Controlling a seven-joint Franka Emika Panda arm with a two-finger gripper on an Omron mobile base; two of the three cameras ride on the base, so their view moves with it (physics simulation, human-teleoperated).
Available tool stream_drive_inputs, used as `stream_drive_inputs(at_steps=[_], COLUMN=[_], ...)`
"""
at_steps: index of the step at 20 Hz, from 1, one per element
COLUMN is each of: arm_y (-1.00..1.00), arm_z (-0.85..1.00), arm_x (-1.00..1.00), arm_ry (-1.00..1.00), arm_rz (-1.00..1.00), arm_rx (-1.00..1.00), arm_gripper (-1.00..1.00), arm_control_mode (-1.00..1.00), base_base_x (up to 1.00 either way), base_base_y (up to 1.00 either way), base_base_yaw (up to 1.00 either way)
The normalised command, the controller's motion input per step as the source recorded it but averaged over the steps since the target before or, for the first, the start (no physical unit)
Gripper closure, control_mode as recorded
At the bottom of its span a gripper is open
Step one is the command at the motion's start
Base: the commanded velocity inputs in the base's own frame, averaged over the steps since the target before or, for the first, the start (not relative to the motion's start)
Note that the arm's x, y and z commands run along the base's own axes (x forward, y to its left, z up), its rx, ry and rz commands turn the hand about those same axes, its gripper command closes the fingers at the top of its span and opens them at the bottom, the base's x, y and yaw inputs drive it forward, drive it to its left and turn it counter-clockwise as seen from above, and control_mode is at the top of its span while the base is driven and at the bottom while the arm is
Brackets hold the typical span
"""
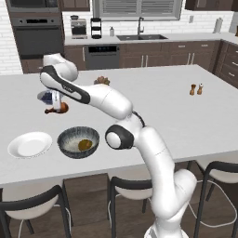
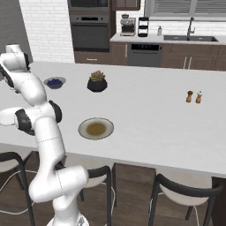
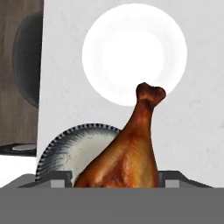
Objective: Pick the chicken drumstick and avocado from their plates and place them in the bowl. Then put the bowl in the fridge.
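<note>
The hand (image 1: 56, 105) hangs above the white worktop (image 1: 162, 107), pinching the chicken drumstick (image 1: 57, 109) by its bulbous end (the bone tip points away from the fingers in the hand view). Below it sits the dark ribbed bowl (image 1: 78, 142) with the avocado (image 1: 84, 145) inside, just beside the bare white plate (image 1: 29, 144). The beige-rimmed plate (image 2: 96, 128) lies apart, near the black plant pot (image 2: 97, 82).

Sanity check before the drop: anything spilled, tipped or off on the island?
Nothing stands out. The chicken drumstick is held in the end effector above the counter, the avocado sits inside the bowl, and the white plate lies flat.
</note>
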Motion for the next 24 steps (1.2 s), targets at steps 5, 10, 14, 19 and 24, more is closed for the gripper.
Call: stream_drive_inputs(at_steps=[5, 10, 14, 19, 24], arm_y=[-0.57, -0.49, -0.52, -0.43, -0.24], arm_z=[-0.77, -0.86, -1.00, -0.69, -0.41], arm_x=[-0.13, -0.68, -0.37, -0.06, -0.18], arm_ry=[-0.30, -0.22, -0.38, -0.23, -0.07], arm_rz=[0.04, 0.01, 0.00, 0.00, 0.00], arm_rx=[0.21, 0.14, 0.21, 0.27, 0.17], arm_gripper=[1.00, 1.00, 1.00, 1.00, 1.00], arm_control_mode=[-1.00, -1.00, -1.00, -1.00, -1.00], base_base_x=[0.00, 0.00, 0.00, 0.00, 0.00], base_base_y=[0.00, 0.00, 0.00, 0.00, 0.00], base_base_yaw=[0.00, 0.00, 0.00, 0.00, 0.00])
